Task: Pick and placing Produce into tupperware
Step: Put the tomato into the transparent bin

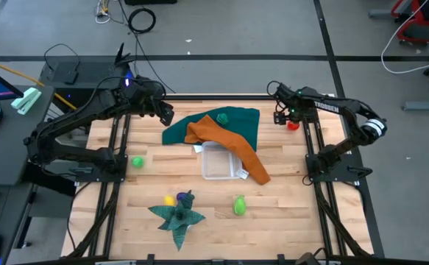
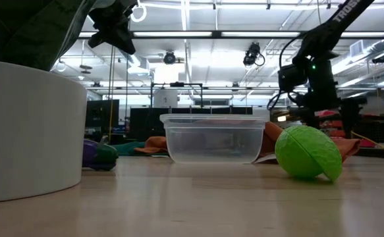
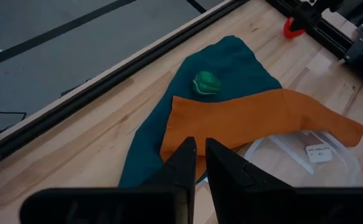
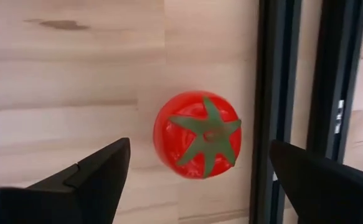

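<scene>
High view: orange cloth point(image 1: 229, 144) drapes over the tupperware point(image 1: 221, 160); beyond it, right gripper point(image 1: 288, 118) spreads wide above the tomato point(image 4: 197, 134); left gripper point(image 1: 166, 115) nearly closed, empty.

Robotics lab: ceiling strip lights point(image 2: 198, 33), floor cables point(image 1: 142, 20), wooden table point(image 1: 273, 213).

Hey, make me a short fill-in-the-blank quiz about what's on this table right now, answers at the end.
1. The right pincer hovers open above a red toy ____.
2. The long orange cloth drapes over one edge of the clear ____.
3. The dark green toy lies on the ____ cloth.
4. The left pincer has its fingers nearly ____.

Answers: tomato; tupperware; teal; shut
</scene>
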`<state>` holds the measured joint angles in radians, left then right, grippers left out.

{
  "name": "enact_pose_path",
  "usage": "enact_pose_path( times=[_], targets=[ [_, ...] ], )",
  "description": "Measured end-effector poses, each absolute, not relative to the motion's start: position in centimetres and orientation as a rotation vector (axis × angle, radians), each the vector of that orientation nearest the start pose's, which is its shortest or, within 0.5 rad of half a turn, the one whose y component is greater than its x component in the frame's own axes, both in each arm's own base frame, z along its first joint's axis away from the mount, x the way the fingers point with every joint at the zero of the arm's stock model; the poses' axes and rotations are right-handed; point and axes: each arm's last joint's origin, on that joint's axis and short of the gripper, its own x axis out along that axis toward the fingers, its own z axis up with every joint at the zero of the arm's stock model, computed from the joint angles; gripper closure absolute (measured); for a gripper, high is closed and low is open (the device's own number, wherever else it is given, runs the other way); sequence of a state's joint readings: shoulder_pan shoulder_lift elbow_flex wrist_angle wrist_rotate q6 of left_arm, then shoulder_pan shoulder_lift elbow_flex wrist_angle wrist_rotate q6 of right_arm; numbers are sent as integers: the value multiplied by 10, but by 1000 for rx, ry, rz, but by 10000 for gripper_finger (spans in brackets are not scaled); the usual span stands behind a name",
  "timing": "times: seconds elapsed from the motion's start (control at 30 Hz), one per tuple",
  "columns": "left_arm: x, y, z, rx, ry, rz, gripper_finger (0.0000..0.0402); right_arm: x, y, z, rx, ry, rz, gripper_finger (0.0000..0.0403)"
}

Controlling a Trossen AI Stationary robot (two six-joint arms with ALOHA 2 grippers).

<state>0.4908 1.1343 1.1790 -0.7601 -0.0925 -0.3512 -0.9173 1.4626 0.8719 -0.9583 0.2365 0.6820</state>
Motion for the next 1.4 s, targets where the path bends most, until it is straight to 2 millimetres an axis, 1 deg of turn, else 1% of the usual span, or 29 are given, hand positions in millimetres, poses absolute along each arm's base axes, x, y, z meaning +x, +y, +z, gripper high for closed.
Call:
enact_pose_path(
  times=[0.07,0.23,0.53,0.73,1.0,1.4],
  targets=[
    [196,108,350,-463,611,677,362,135,-188,183,1019,1180,-1467,55],
    [196,108,350,-462,611,677,360,136,-190,181,1037,1149,-1484,55],
    [196,108,350,-463,612,677,363,143,-195,159,1069,1244,-1473,55],
    [194,107,348,-469,643,680,367,146,-197,149,1072,1275,-1475,59],
    [193,106,347,-470,653,681,358,147,-199,146,1078,1264,-1483,80],
    [193,106,347,-470,652,681,367,148,-200,146,1079,1251,-1484,130]
  ],
)
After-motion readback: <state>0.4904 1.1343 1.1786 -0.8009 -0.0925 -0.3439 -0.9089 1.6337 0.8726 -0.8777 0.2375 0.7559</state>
